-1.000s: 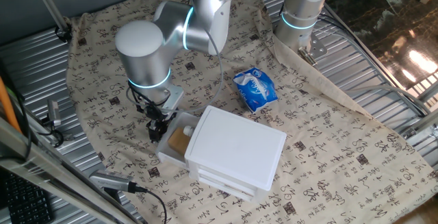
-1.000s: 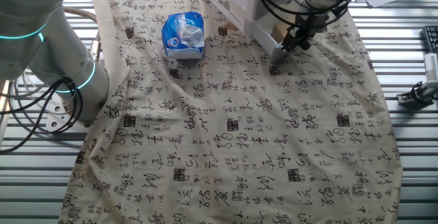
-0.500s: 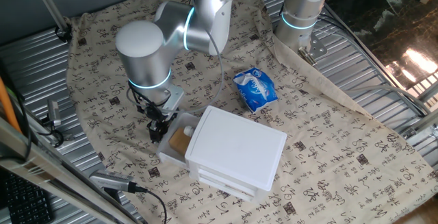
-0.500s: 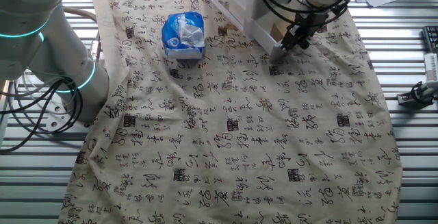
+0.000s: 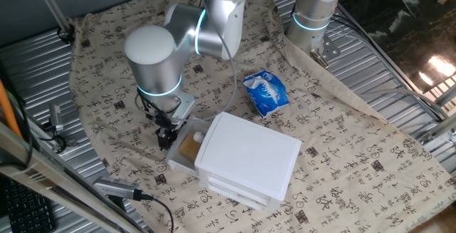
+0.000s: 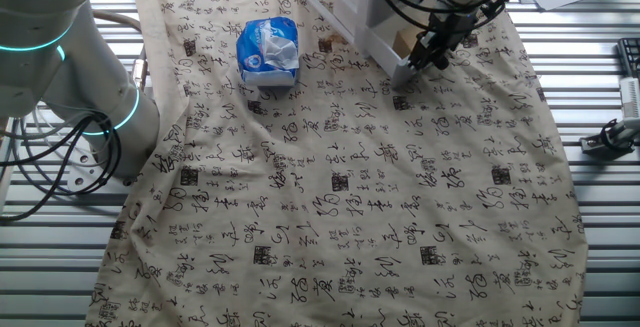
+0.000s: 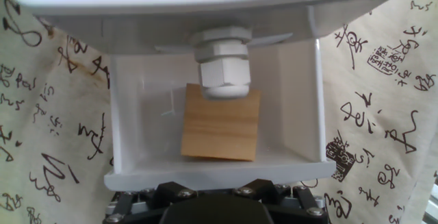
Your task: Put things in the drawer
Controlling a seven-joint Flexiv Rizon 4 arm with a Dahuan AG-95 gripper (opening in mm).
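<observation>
The gripper (image 5: 167,137) sat at the drawer's (image 5: 176,158) front edge; its fingers were open, not closed on the knob. The block (image 7: 220,122) lay flat inside the part-open drawer, so a straight, level push toward the unit (image 5: 246,160) looked best to avoid skewing it.

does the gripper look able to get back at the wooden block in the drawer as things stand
Probably yes. The wooden block lies uncovered in the drawer, which is still partly open, and the gripper sits at the drawer's front; clearance under the unit's top looks tight.
</observation>
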